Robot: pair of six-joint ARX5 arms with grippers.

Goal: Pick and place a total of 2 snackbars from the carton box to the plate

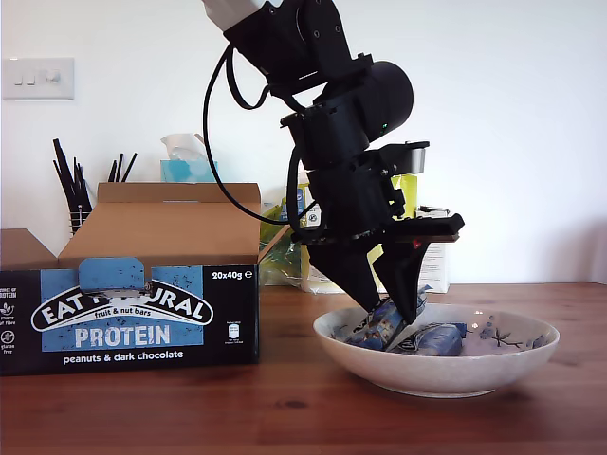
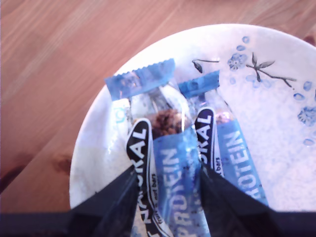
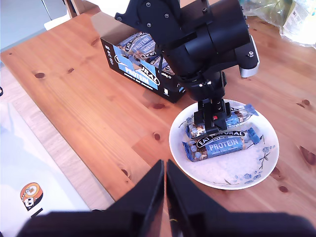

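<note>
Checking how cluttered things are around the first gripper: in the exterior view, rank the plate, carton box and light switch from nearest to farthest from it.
1. plate: directly under my first gripper.
2. carton box: toward the exterior view's left.
3. light switch: wall, upper left.

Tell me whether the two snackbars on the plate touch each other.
Touching: the first wrist view shows the held snackbar lying against the second snackbar, no gap between.

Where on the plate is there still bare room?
The plate's flowered side beyond the free snackbar is bare. It is crowded where my first claw grips the other snackbar, nearest the carton box.
</note>
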